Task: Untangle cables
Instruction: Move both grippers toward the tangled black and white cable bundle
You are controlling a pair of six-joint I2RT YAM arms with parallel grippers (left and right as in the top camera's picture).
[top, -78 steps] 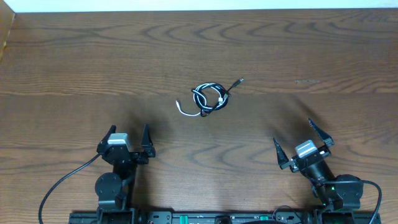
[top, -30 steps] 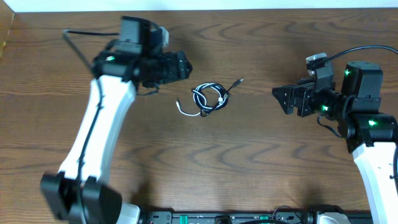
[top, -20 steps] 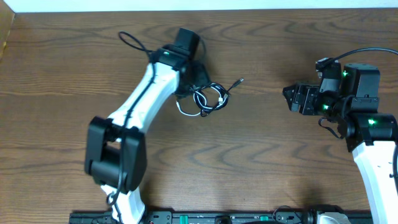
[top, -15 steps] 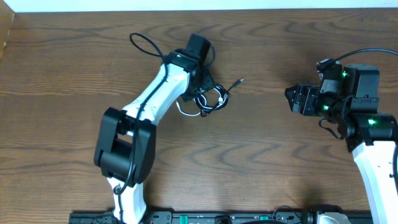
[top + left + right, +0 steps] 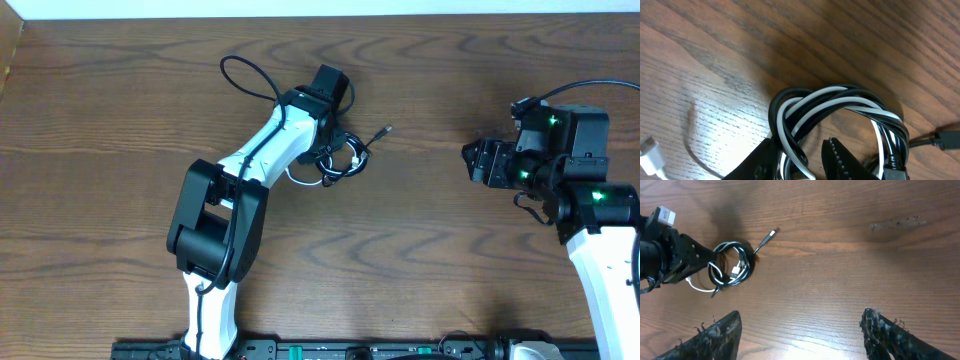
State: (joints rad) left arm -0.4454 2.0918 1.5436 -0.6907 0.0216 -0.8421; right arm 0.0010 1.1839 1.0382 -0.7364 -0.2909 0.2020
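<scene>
The cables [image 5: 345, 158] lie as one small coil of white and black cords on the wooden table, with a black plug end [image 5: 386, 130] sticking out to the right. My left gripper [image 5: 325, 150] is down on the coil's left side. In the left wrist view its jaws [image 5: 800, 150] straddle a bundle of white and black strands [image 5: 835, 100]; the left finger touches them and a gap shows at the right finger. My right gripper [image 5: 801, 314] hovers open far to the right, with the coil [image 5: 732, 262] well ahead of it.
The left arm's thick black wire [image 5: 245, 75] loops above the table behind the coil. A white plug end [image 5: 650, 152] lies left of the coil. The table's far edge [image 5: 320, 14] runs along the top, with a cardboard edge [image 5: 10, 50] at the far left.
The left arm swung in from the left and came down on the coil, its jaws narrowing around the strands. The right gripper moved forward and narrowed a little.
</scene>
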